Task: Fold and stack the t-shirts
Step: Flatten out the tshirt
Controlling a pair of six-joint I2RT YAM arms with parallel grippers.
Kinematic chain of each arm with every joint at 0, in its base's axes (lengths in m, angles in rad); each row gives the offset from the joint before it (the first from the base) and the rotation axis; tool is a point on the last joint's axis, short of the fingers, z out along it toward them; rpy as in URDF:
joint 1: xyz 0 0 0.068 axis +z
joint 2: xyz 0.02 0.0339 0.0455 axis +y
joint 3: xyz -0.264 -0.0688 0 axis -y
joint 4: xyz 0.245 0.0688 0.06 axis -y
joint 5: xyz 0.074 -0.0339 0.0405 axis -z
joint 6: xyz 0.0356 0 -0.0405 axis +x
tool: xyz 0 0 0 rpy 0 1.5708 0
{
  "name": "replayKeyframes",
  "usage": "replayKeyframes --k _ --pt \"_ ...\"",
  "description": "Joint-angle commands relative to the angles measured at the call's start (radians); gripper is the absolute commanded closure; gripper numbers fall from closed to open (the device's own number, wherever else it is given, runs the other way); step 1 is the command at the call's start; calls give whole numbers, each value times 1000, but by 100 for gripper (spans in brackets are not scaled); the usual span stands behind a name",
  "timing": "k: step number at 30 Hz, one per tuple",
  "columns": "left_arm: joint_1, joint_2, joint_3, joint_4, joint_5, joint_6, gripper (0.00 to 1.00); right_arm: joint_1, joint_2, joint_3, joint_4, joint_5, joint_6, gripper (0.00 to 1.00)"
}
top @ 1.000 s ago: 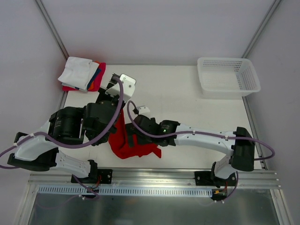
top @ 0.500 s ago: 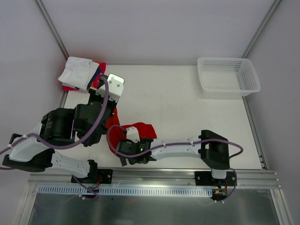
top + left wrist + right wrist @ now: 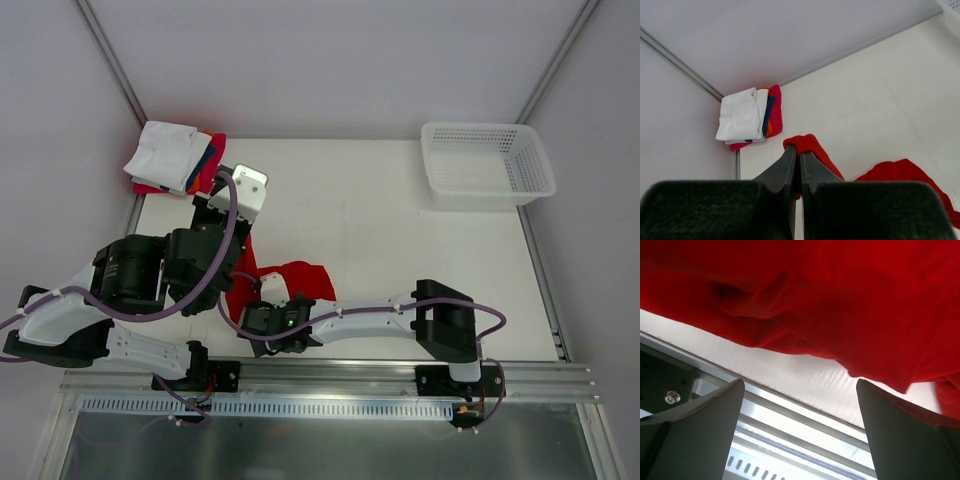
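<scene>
The left end effector (image 3: 799,151) is pinching a fold of the red t-shirt (image 3: 300,277), which is lying bunched near the counter's (image 3: 380,220) front edge; the right end effector (image 3: 799,387) is standing spread wide beside the cloth, while the folded shirts (image 3: 175,158) are sitting stacked in the far left corner
</scene>
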Motion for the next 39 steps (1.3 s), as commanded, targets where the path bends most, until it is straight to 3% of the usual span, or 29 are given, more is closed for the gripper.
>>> replayKeyframes --k 1,6,7,10,16,22,29,34,39 --pt "-2 -19 -8 29 -11 -16 100 -15 -103 -16 -55 58 -33 0" --pt "0 -33 -30 29 -5 -50 100 -33 -208 -161 -11 111 -172 1" --pt "-2 -39 -42 27 -5 -51 100 -33 -217 -175 22 92 -320 0" --pt "-2 -49 -64 27 1 -62 100 -45 -261 -211 -29 46 -487 1" --pt "-2 -66 -102 29 18 -102 100 -137 -336 -257 -101 -182 -687 0" --pt "-2 -69 -130 27 24 -131 100 -148 -269 -177 -155 -322 -865 1" --pt "0 -77 -151 29 24 -148 100 -151 -12 50 -184 -463 -943 0" --pt "1 -105 -170 29 26 -150 100 -151 55 154 -233 -466 -1024 1" --pt "3 -132 -194 29 27 -156 100 -179 58 154 -264 -474 -1073 0"
